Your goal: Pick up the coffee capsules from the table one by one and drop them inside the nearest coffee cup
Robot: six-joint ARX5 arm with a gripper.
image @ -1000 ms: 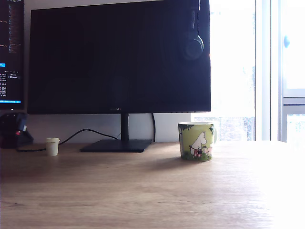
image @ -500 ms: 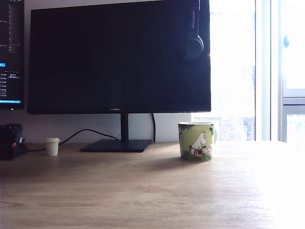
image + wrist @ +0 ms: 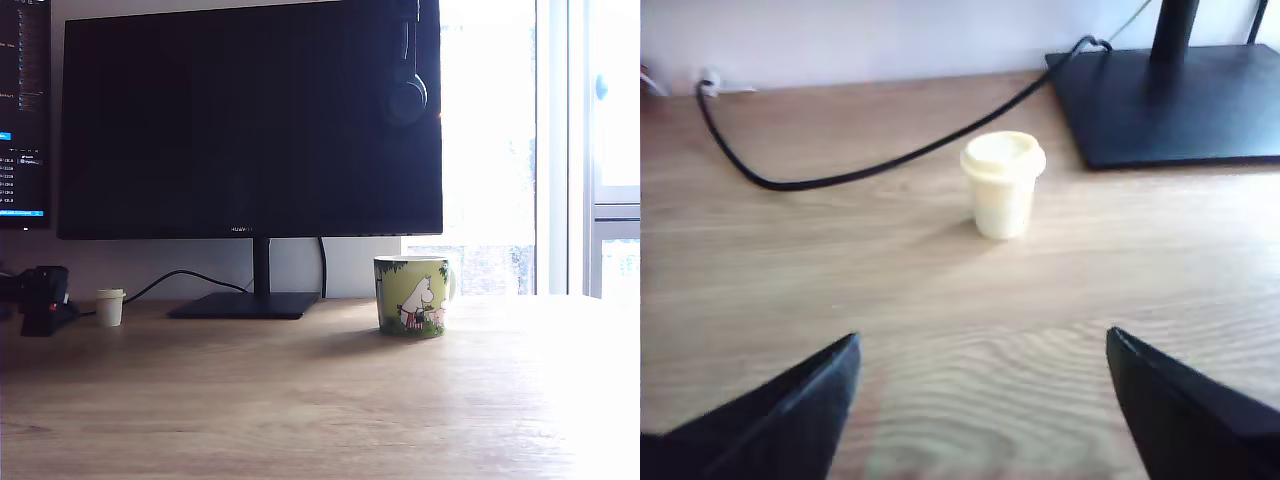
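Note:
A cream-white coffee capsule (image 3: 110, 307) (image 3: 1003, 184) stands rim-up on the wooden table (image 3: 300, 400) at the exterior view's left. My gripper (image 3: 40, 298) (image 3: 980, 375) hovers low just left of it in the exterior view, open, its two dark fingers (image 3: 790, 410) spread wide with nothing between them; the capsule sits ahead of the gap, apart from both. The green illustrated coffee cup (image 3: 412, 296) stands at centre right of the exterior view, far from the gripper.
A large black monitor (image 3: 250, 120) on a flat stand (image 3: 245, 305) (image 3: 1180, 100) sits behind the capsule. A black cable (image 3: 870, 165) curves across the table behind the capsule. A second screen (image 3: 22, 110) is at the exterior view's left edge.
The gripper shifted at the exterior view's left edge, first dropping back left, then coming right toward the capsule. Capsule and cup have not moved.

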